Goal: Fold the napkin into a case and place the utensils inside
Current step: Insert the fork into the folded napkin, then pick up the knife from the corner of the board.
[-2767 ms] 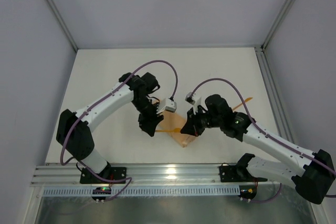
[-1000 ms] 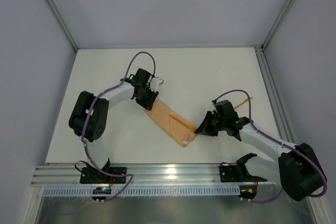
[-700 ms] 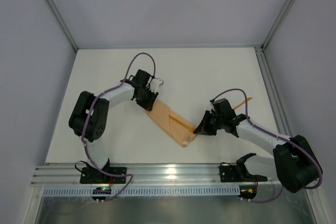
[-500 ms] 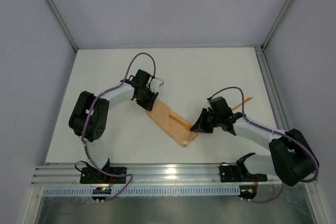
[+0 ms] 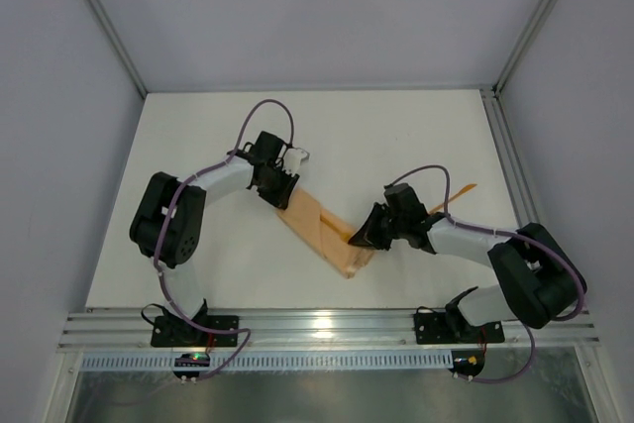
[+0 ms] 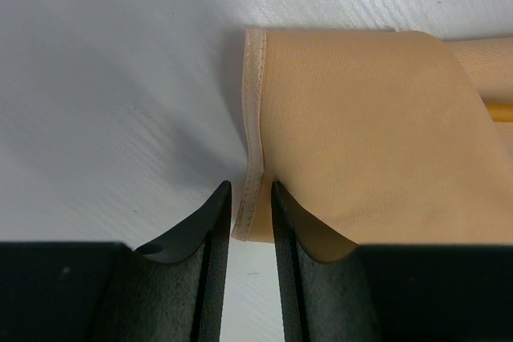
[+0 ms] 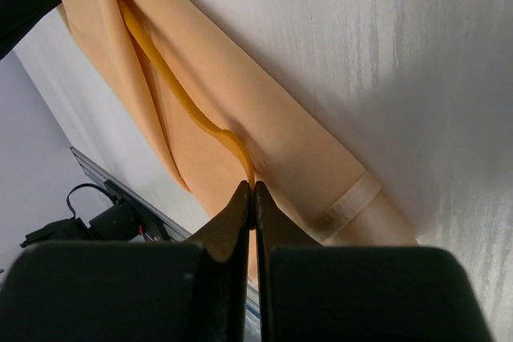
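**Case slides, utensil bends**

Fabric this thin and sheeny probably weighs next to nothing and is slick on the counter, so any push along its length would likely drag the whole pouch rather than open it. It lies diagonally mid-counter between the two arms. The safest hold is its stitched hem, the one firm strip. That is where the left claw sits, its fingers drawn nearly together with the hem lying loose between them at the far-left end.

The utensil looks light, slim and springy, already curving along its shaft, so I judge it best gripped at the handle end and fed in gently. The right claw has its fingers pressed shut on that end, with the rest of the piece lying in a fold of the cloth.

Only the right wrist view shows that bend and how far the shaft reaches into the fold. The left wrist view alone shows the hem between the fingers and an orange tip at the right edge. The top view alone shows a second utensil lying behind the right arm, well apart from the case.
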### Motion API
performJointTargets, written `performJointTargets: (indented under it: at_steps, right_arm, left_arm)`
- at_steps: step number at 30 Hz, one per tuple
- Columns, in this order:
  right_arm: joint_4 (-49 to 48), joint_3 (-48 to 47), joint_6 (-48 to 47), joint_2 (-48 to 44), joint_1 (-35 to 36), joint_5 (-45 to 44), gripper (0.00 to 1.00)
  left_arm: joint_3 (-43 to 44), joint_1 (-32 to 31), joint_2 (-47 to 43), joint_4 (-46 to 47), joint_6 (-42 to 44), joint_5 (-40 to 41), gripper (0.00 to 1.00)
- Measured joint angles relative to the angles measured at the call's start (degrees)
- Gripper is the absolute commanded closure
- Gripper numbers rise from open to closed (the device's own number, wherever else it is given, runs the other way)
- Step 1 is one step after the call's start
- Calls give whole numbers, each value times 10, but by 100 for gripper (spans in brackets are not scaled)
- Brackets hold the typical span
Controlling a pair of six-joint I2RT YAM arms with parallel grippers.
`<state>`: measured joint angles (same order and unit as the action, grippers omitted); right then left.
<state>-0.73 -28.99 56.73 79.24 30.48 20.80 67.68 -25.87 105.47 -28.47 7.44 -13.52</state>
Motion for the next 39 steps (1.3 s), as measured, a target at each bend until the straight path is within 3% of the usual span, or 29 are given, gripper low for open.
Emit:
performJointTargets:
  at_steps: [2, 5, 7, 9, 10, 11, 13, 17, 20, 26, 27, 30, 35, 39]
  right_arm:
    - [-8, 0, 7, 10, 7, -4, 96]
    - [-18, -1, 13, 25, 15, -8, 85]
    - [-12, -6, 13, 33, 17, -11, 65]
    - [8, -19, 4, 35, 17, -18, 56]
    - [17, -27, -3, 33, 17, -23, 35]
    - [31, -37, -7, 29, 17, -29, 28]
    - [65, -57, -29, 10, 18, -47, 21]
    - [161, -108, -74, -49, 18, -100, 16]
    - [254, -166, -116, -101, 12, -181, 1]
    - [360, -208, -137, -171, -117, -357, 2]
    - [370, -208, -139, -163, -144, -372, 11]
    - [395, -217, -145, -99, -209, -389, 38]
    - [398, -242, -144, 57, -293, -390, 45]
    - [411, -285, -146, 122, -299, -401, 44]
  left_arm:
    - [0, 0, 0, 0, 0, 0, 72]
    - [0, 0, 0, 0, 0, -1, 72]
    - [0, 0, 0, 0, 0, -1, 71]
    - [0, 0, -1, 0, 1, 0, 69]
    - [-1, 0, -2, 0, 1, 0, 69]
    - [-1, 0, -5, 0, 1, 0, 68]
    - [-3, 0, -11, -1, 3, 0, 67]
    - [-3, 0, -25, -1, 5, 5, 61]
    - [-3, 0, -37, -3, 6, 11, 56]
    - [-3, 0, -72, -6, 10, 26, 48]
    - [-3, 0, -80, -7, 10, 27, 48]
    - [-3, 0, -106, -10, 15, 31, 47]
    - [-5, 0, -138, -16, 19, 31, 46]
    - [-16, 0, -160, -17, 21, 32, 46]
